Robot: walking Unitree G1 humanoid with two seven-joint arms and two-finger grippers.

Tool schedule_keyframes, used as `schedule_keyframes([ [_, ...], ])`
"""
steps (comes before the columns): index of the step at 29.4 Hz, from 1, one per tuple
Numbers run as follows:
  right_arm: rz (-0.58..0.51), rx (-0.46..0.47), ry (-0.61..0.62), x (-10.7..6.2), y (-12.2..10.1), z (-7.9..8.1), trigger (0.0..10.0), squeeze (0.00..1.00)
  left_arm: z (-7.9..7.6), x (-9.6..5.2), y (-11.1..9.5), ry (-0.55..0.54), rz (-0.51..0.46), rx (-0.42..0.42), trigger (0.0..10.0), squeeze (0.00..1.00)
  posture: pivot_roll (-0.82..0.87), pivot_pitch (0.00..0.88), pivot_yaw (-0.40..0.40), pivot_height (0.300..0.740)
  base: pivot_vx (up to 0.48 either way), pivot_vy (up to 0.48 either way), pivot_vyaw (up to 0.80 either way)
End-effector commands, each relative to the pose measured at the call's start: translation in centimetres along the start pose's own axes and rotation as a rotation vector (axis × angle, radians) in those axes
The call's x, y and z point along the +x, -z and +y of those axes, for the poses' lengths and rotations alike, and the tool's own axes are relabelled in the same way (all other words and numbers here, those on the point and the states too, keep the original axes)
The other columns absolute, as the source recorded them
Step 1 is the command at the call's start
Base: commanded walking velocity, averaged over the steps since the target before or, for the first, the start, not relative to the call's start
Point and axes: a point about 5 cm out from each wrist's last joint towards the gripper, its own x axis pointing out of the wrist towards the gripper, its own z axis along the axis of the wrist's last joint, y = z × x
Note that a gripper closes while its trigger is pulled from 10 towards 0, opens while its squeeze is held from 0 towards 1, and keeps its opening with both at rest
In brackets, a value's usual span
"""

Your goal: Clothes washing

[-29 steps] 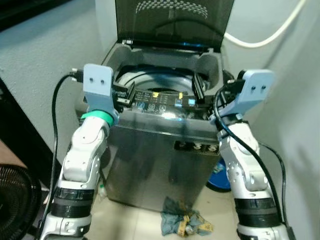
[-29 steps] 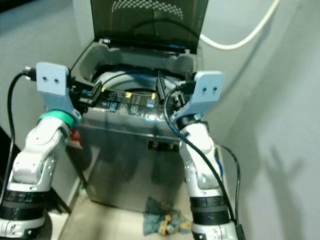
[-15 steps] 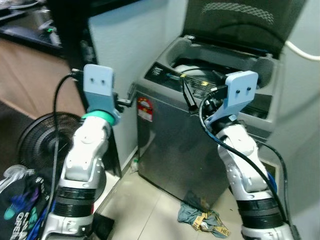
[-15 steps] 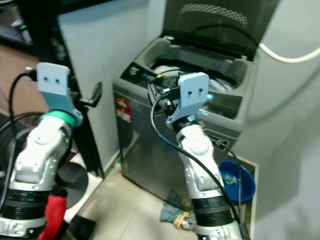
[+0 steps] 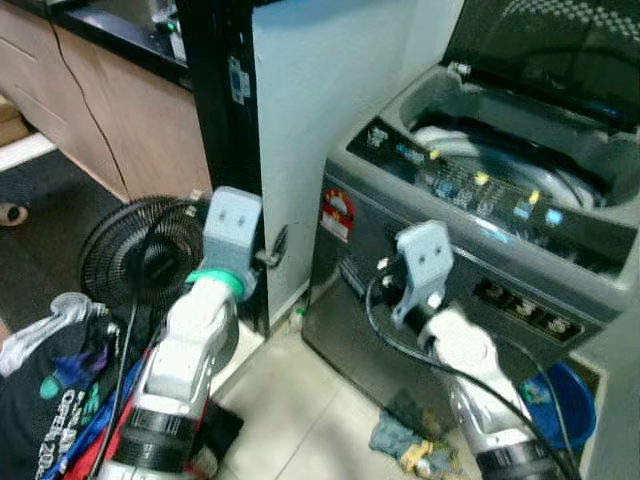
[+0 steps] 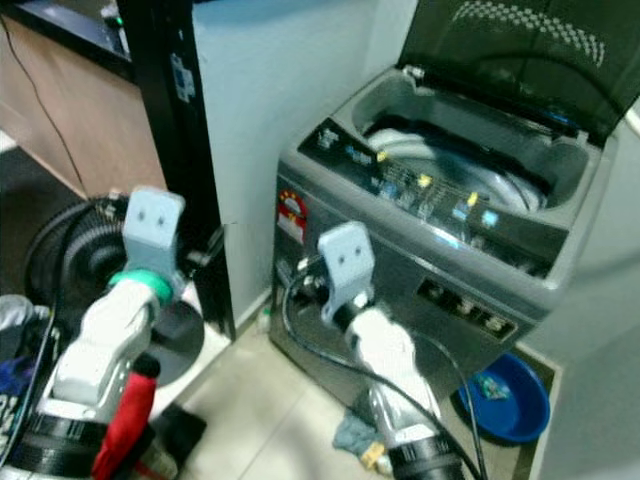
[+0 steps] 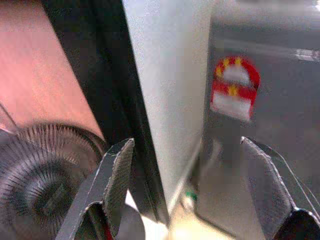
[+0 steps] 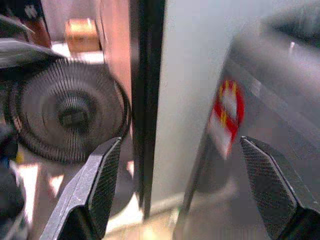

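The grey top-loading washing machine [image 5: 400, 290] stands at the right with its dark lid [image 5: 560, 40] raised and the drum [image 5: 500, 170] showing. A heap of dark and red clothes [image 5: 45, 400] lies at the lower left beside my left arm. My left gripper [image 7: 190, 185] is open and empty, facing the gap between the white wall panel and the washer's side with its red sticker [image 7: 235, 90]. My right gripper [image 8: 182, 190] is also open and empty, held low before the washer's front corner. A crumpled rag [image 5: 410, 450] lies on the floor at the washer's foot.
A black floor fan [image 5: 130, 250] stands left of the washer, next to a black post [image 5: 225, 120] and a white panel [image 5: 320, 90]. A blue basin [image 5: 570, 410] sits on the floor at the washer's right. Wooden cabinets [image 5: 100, 110] run along the far left.
The camera has swung left, so the washer now sits at the right and the fan and clothes heap have come into view. Both arms have dropped from the washer's top to in front of it.
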Motion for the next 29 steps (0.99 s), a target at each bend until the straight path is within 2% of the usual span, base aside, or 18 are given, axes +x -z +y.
schedule_keyframes([
  [1, 0.098, 0.031, 0.095, -1.1, 2.8, -1.0, 10.0, 0.00, 0.7, -0.9, 2.9, -0.024, 0.095, 0.010, 10.0, 0.00, 0.08, 0.033, -0.001, 0.740, 0.000, 0.000, 0.79],
  [2, 0.138, 0.040, 0.129, -1.6, 3.9, -1.4, 10.0, 0.00, 0.8, -1.2, 3.8, -0.028, 0.122, 0.009, 10.0, 0.00, 0.08, 0.033, -0.001, 0.740, 0.000, 0.000, 0.79],
  [3, 0.138, 0.040, 0.129, -1.6, 3.9, -1.4, 10.0, 0.00, 0.8, -1.2, 3.8, -0.028, 0.122, 0.009, 10.0, 0.00, 0.08, 0.033, -0.001, 0.740, 0.000, 0.000, 0.79],
  [5, 0.279, 0.044, 0.244, -3.8, 7.5, -2.2, 10.0, 0.00, 1.4, -2.5, 6.9, -0.045, 0.225, 0.005, 10.0, 0.00, 0.08, 0.036, 0.000, 0.740, 0.000, 0.000, 0.78],
  [6, 0.279, 0.044, 0.244, -3.8, 7.5, -2.2, 10.0, 0.00, 1.4, -2.5, 6.9, -0.045, 0.225, 0.005, 10.0, 0.00, 0.08, 0.036, 0.000, 0.740, 0.000, 0.000, 0.78],
  [7, 0.327, 0.040, 0.284, -4.8, 8.8, -2.5, 10.0, 0.00, 1.6, -3.0, 8.0, -0.048, 0.262, -0.002, 10.0, 0.00, 0.08, 0.036, 0.000, 0.740, 0.000, 0.000, 0.78],
  [8, 0.327, 0.040, 0.284, -4.8, 8.8, -2.5, 10.0, 0.00, 1.6, -3.0, 8.0, -0.048, 0.262, -0.002, 10.0, 0.00, 0.08, 0.036, 0.000, 0.740, 0.000, 0.000, 0.78],
  [9, 0.359, 0.046, 0.319, -5.6, 9.7, -2.7, 10.0, 0.00, 1.7, -3.5, 8.9, -0.055, 0.287, -0.004, 10.0, 0.00, 0.07, 0.038, -0.002, 0.740, 0.000, 0.000, 0.78],
  [11, 0.370, 0.049, 0.345, -6.1, 10.2, -2.8, 10.0, 0.00, 1.8, -3.8, 9.3, -0.062, 0.292, -0.011, 10.0, 0.00, 0.07, 0.038, -0.003, 0.740, 0.000, 0.000, 0.78],
  [16, 0.346, 0.044, 0.353, -5.9, 10.0, -3.0, 10.0, 0.00, 1.7, -3.7, 9.1, -0.065, 0.274, -0.001, 10.0, 0.00, 0.07, 0.038, -0.007, 0.740, 0.000, 0.000, 0.77],
  [18, 0.312, 0.034, 0.343, -5.0, 9.4, -3.0, 10.0, 0.00, 1.6, -3.4, 8.9, -0.073, 0.257, 0.003, 10.0, 0.00, 0.07, 0.036, -0.012, 0.740, 0.000, 0.000, 0.77],
  [29, 0.267, 0.019, 0.318, -3.7, 8.7, -2.5, 10.0, 0.00, 1.5, -2.9, 8.4, -0.080, 0.219, 0.013, 10.0, 0.00, 0.07, 0.034, -0.019, 0.740, 0.000, 0.000, 0.77],
])
